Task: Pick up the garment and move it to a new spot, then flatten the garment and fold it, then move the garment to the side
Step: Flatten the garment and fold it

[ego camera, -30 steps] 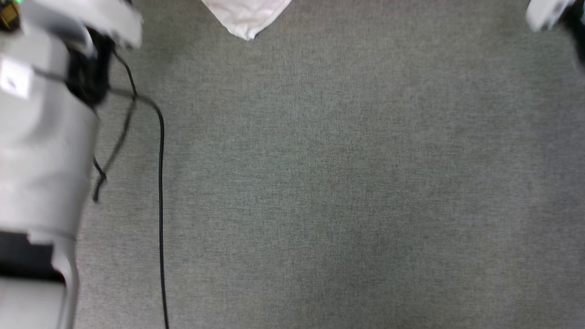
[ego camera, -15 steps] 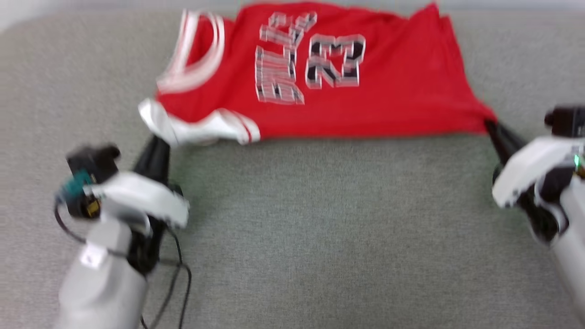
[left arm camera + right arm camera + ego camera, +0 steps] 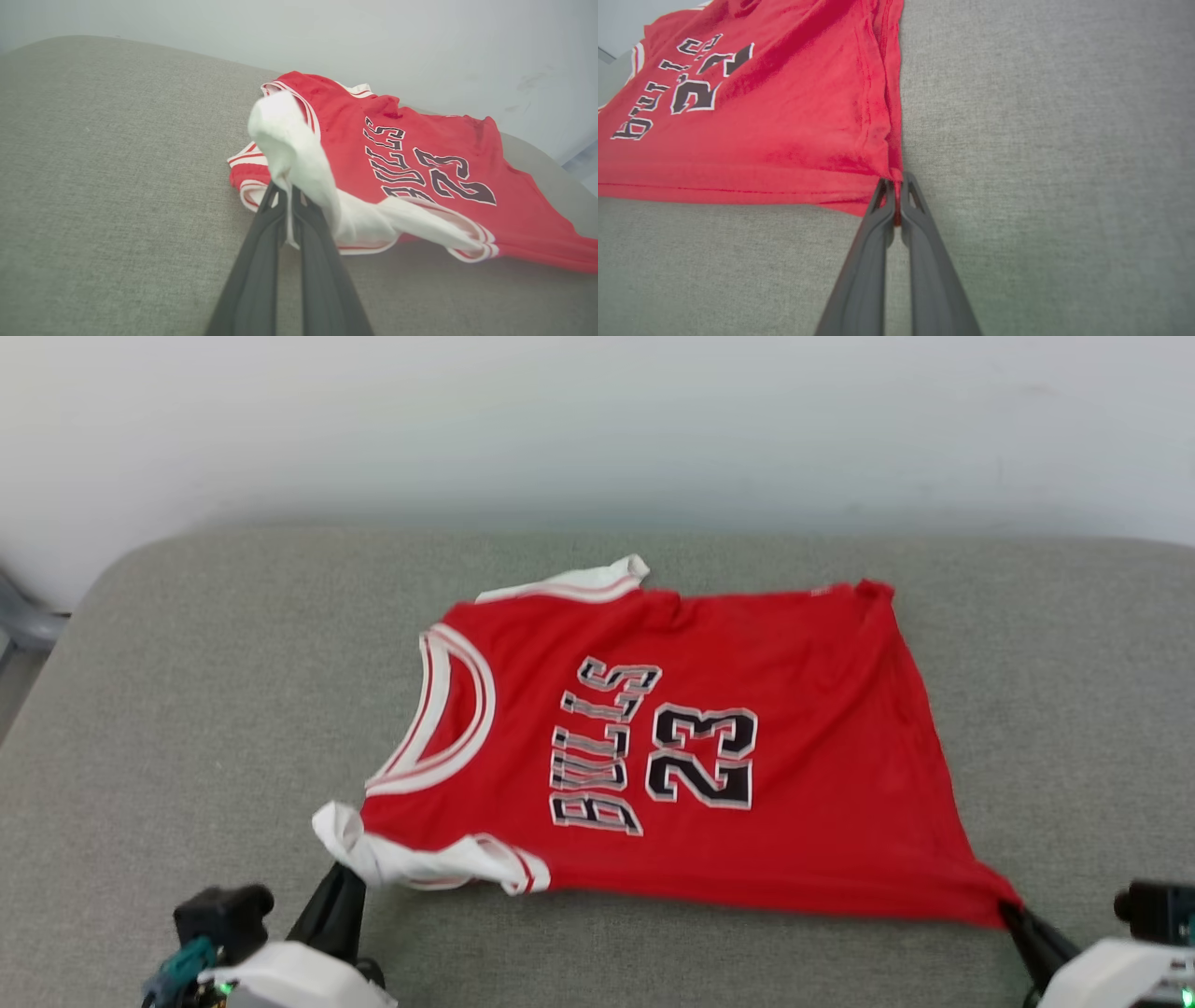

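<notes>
The garment [image 3: 803, 737], a red jersey with white trim and black "BULLS 23" lettering, lies spread on the grey cushioned surface [image 3: 187, 709], collar to the left. My left gripper [image 3: 347, 870] is shut on the near white armhole trim [image 3: 299, 154], which bunches up over the fingertips [image 3: 275, 196]. My right gripper [image 3: 1010, 910] is shut on the garment's near bottom corner [image 3: 859, 196]; in the right wrist view the red hem runs straight up from the gripper [image 3: 893, 186]. Both grippers sit at the near edge of the garment [image 3: 420, 140].
A pale wall [image 3: 597, 420] rises behind the grey surface. The surface's rounded left corner [image 3: 103, 588] drops off to a floor strip at far left. Bare grey cushion lies to the left, right and near side of the garment.
The head camera has tilted upward, so the whole picture shifted and the wall came into view. Both grippers keep their hold on the armhole trim and the bottom corner.
</notes>
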You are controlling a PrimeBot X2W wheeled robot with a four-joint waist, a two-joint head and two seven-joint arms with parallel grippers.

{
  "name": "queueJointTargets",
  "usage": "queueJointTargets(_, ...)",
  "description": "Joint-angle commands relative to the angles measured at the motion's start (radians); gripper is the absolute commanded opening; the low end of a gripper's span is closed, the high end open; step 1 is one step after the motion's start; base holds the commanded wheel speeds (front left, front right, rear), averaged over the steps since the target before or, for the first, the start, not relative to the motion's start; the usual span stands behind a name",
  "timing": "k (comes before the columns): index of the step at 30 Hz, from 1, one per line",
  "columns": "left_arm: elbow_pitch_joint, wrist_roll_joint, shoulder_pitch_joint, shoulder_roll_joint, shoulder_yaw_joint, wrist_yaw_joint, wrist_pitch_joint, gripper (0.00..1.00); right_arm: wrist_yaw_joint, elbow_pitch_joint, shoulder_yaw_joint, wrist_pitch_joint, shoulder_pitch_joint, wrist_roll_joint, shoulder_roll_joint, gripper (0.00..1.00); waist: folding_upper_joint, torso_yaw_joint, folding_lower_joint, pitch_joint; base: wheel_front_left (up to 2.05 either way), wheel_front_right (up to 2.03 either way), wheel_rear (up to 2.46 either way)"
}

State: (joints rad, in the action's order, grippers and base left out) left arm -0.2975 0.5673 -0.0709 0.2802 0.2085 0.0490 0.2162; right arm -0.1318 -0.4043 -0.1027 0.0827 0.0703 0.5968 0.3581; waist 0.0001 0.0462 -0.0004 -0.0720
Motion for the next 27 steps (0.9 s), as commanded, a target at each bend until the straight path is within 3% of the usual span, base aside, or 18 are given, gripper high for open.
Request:
queueJointTargets(1, 0.060, 0.018, 0.069, 0.015, -0.017, -0.022, -0.017, 0.00, 0.002, 0.077, 0.068, 0.050, -0.100, -0.039, -0.036, 0.00, -0.0001, -0.009, 0.0004, 0.045, 0.00, 0.00, 0.00)
queueJointTargets(2, 0.060, 0.018, 0.069, 0.015, -0.017, -0.022, -0.017, 0.00, 0.002, 0.077, 0.068, 0.050, -0.100, -0.039, -0.036, 0.00, -0.0001, -0.009, 0.0004, 0.045, 0.00, 0.00, 0.00)
queueJointTargets(10, 0.278, 0.070, 0.298, 0.037, -0.046, -0.100, -0.111, 0.00, 0.002, 0.424, 0.260, 0.292, -0.385, -0.180, -0.207, 0.00, -0.0001, -0.021, 0.0004, 0.088, 0.00, 0.00, 0.00)
queueJointTargets(13, 0.330, 0.078, 0.343, 0.047, -0.056, -0.122, -0.130, 0.00, 0.002, 0.492, 0.292, 0.338, -0.421, -0.203, -0.230, 0.00, -0.0001, -0.019, 0.0004, 0.089, 0.00, 0.00, 0.00)
queueJointTargets(20, 0.361, 0.063, 0.272, 0.064, -0.029, -0.109, -0.171, 0.00, 0.002, 0.552, 0.294, 0.393, -0.361, -0.237, -0.219, 0.00, -0.0001, -0.006, 0.0004, 0.064, 0.00, 0.00, 0.00)
queueJointTargets(27, 0.268, 0.043, 0.091, 0.064, 0.009, -0.066, -0.189, 0.00, 0.002, 0.488, 0.216, 0.398, -0.179, -0.249, -0.160, 0.00, -0.0001, -0.009, 0.0004, -0.022, 0.00, 0.00, 0.00)
